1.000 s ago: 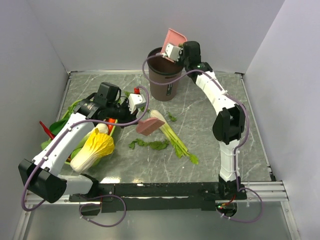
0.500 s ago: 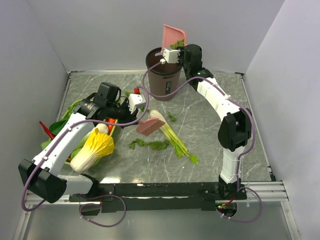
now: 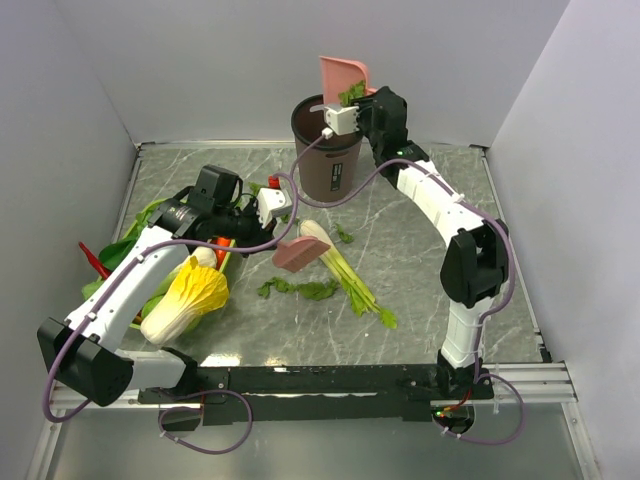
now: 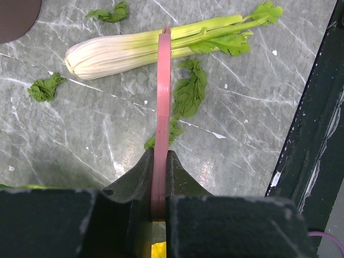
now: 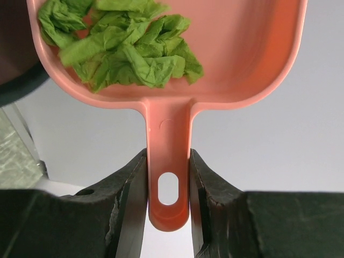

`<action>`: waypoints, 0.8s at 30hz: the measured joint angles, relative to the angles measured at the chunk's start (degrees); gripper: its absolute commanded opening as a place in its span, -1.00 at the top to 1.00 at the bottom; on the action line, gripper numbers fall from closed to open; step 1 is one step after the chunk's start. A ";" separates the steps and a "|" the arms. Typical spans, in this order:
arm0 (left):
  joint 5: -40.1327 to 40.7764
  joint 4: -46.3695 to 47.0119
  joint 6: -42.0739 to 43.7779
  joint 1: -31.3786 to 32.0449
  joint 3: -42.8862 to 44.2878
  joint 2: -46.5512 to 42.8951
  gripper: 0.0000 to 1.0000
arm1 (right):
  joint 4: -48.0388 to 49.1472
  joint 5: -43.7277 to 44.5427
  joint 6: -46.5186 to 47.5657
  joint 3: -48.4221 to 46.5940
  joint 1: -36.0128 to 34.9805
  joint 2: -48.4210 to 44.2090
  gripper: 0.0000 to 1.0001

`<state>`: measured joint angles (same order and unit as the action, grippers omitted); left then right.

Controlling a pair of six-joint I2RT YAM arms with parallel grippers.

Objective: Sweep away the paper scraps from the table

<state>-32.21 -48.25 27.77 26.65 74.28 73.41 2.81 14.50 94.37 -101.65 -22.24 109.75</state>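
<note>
My right gripper (image 5: 167,177) is shut on the handle of the pink dustpan (image 5: 231,59), held tilted above the brown bin (image 3: 326,150); the pan (image 3: 343,78) stands high over the bin's rim. Green paper scraps (image 5: 123,51) lie bunched in the pan's left corner. My left gripper (image 4: 159,161) is shut on a pink hand brush, whose bristles hang over the table (image 3: 420,290). Loose scraps (image 4: 191,94) lie under the brush; others lie at the left (image 4: 45,88) and top (image 4: 112,13). In the top view scraps (image 3: 298,290) lie beside the stalk.
A long white-and-green stalk (image 3: 345,270) lies across the middle of the table. A yellow-green cabbage (image 3: 187,297) and leafy greens (image 3: 130,245) crowd the left side, with a red piece (image 3: 95,260) near the left wall. The black front rail (image 4: 317,134) is near the brush.
My right arm has raised the dustpan and turned it over the bin, and the scraps are still in the pan. The left arm has not moved.
</note>
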 measured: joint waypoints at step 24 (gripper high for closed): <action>-1.36 0.68 -0.17 -0.09 1.05 2.34 0.98 | -10.49 2.03 8.00 -7.26 0.79 -1.11 1.00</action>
<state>-33.56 -47.57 27.59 26.57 75.33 75.75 -7.68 16.53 102.37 -108.90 -21.45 108.64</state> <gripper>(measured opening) 0.121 0.378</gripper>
